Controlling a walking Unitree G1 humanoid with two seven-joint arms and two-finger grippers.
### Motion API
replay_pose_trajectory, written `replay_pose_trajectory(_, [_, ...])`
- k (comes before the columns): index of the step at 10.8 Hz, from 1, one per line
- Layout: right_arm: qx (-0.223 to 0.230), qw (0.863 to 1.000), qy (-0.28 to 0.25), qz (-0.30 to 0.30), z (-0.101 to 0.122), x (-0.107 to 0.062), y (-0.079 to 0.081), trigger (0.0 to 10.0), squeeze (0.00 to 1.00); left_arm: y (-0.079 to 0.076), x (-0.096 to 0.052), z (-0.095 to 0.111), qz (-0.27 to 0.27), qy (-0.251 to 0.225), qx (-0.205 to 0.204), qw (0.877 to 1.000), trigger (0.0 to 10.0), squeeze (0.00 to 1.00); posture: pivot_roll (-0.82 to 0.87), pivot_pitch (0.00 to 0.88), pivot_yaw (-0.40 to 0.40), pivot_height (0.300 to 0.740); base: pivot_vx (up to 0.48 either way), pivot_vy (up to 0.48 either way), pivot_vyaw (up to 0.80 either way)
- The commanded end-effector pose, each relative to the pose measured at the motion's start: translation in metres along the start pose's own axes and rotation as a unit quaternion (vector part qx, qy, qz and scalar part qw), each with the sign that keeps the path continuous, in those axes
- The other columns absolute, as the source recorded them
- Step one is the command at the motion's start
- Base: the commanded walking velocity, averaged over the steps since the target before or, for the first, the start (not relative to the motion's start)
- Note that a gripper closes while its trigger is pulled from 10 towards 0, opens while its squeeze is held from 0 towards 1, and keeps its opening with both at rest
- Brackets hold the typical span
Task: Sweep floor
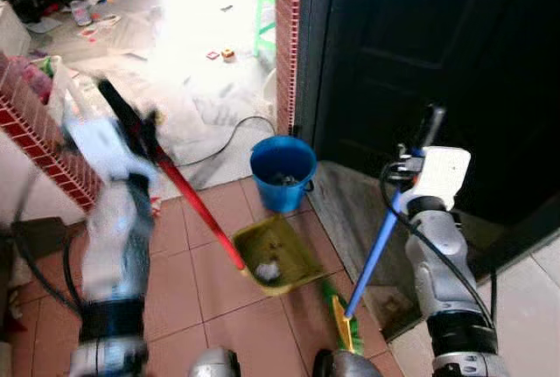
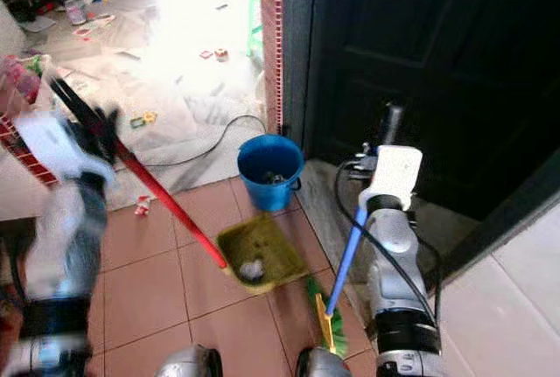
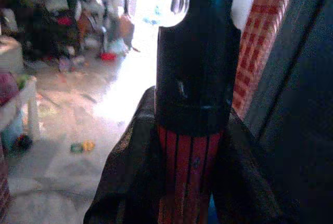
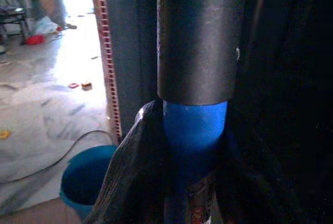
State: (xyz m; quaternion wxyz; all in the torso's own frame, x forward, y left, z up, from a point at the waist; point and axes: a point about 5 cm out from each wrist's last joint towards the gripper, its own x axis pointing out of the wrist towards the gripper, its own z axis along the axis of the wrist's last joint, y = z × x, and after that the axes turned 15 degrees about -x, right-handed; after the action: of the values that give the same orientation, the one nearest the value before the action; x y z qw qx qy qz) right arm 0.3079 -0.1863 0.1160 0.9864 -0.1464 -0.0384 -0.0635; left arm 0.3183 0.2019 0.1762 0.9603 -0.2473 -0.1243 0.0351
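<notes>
Debris (image 1: pixel 268 269) in dustpan (image 1: pixel 278 254), head views.

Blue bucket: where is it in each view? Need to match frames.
Left eye: blue bucket centre, on the tiles above the dustpan.
Right eye: centre-left, above the dustpan.
Left wrist: cannot make it out.
Right wrist: lower left corner, beside the blue broom handle.
Shared landmark: red brick pillar.

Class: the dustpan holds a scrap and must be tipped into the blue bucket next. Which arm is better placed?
Left. The left gripper holds the dustpan's red handle, beside the blue bucket; the right gripper holds the broom.
</notes>
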Motion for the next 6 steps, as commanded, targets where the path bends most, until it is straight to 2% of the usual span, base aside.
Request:
replay_pose_trajectory(1, [0.001, 1.0, -0.016, 0.001, 0.006, 0.002, 0.0, 10.0, 0.0, -0.007, 0.007, 0.024, -0.012, -0.051, -0.015, 0.999, 10.0, 0.0, -0.1, 0.0, 0.039, 0.74, 0.0, 0.0, 0.0])
replay_pose_trajectory(2, [-0.001, 1.0, -0.015, 0.004, 0.005, 0.004, -0.002, 10.0, 0.0, -0.007, 0.008, 0.032, -0.007, -0.067, -0.013, 0.998, 10.0, 0.0, -0.1, 0.0, 0.035, 0.74, 0.0, 0.0, 0.0])
replay_pose_trajectory(4, [-0.002, 1.0, -0.011, 0.01, 0.002, 0.004, -0.002, 10.0, 0.0, 0.002, 0.009, 0.054, 0.024, -0.111, 0.003, 0.993, 10.0, 0.0, -0.09, 0.0, 0.026, 0.74, 0.0, 0.0, 0.0])
replay_pose_trajectory(5, [-0.002, 1.0, -0.011, 0.022, 0.002, 0.003, 0.003, 10.0, 0.0, 0.006, 0.013, 0.067, 0.031, -0.135, 0.022, 0.99, 10.0, 0.0, -0.09, 0.0, 0.023, 0.74, 0.0, 0.0, 0.0])
replay_pose_trajectory(6, [-0.006, 0.999, -0.015, 0.036, 0.003, 0.003, 0.007, 10.0, 0.0, 0.009, 0.017, 0.08, 0.035, -0.151, 0.024, 0.988, 10.0, 0.0, -0.09, 0.0, 0.021, 0.74, 0.0, 0.0, 0.0])
